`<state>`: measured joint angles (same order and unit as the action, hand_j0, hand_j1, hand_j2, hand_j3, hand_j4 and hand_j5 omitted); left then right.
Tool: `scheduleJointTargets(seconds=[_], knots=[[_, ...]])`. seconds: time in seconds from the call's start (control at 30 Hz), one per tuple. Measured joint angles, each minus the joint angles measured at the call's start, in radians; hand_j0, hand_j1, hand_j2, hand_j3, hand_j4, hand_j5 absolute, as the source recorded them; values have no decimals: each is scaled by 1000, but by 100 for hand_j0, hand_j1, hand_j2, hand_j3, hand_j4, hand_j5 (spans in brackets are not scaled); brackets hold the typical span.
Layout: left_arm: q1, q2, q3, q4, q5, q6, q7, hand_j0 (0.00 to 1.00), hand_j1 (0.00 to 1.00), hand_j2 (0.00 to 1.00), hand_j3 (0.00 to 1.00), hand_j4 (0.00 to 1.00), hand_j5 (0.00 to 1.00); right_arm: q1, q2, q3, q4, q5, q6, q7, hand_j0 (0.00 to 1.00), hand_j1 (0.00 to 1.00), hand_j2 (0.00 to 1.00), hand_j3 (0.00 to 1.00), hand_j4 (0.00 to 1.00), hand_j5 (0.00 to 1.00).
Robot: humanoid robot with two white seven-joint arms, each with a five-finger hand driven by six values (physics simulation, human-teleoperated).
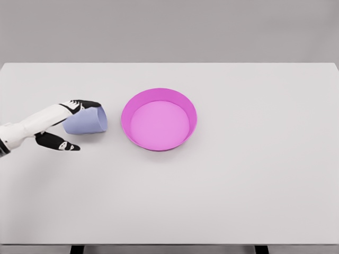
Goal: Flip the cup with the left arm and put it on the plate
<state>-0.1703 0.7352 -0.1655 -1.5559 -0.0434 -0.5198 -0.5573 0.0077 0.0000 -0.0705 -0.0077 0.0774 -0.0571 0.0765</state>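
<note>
Left hand (66, 124) comes in from the lower left and sits at the cup (87, 121), fingers (85, 104) curled over its top, thumb (58, 143) spread below and apparently off the cup. Can't tell if the grip is closed. Cup is pale lavender, lying on its side on the white table (238, 185), one end toward the plate (159, 119). Plate is magenta with a raised rim, just right of the cup, not touching. Right arm isn't in frame.
</note>
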Motion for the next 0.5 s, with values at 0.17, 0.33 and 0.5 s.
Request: scheduleJointTargets(seconds=[0.17, 0.33, 0.5], knots=[[-5, 4, -1, -14, 73, 114, -3, 100, 100, 100, 100, 100, 100, 0, 0, 0, 0, 0, 0, 0, 100, 100, 100, 100, 100, 100], [-23, 7, -8, -28, 86, 300, -5, 100, 100, 100, 100, 100, 100, 0, 0, 0, 0, 0, 0, 0, 100, 100, 100, 100, 100, 100], [-48, -5, -21, -83, 88, 508, -35, 100, 100, 100, 100, 100, 100, 0, 0, 0, 0, 0, 0, 0, 100, 100, 100, 100, 100, 100]])
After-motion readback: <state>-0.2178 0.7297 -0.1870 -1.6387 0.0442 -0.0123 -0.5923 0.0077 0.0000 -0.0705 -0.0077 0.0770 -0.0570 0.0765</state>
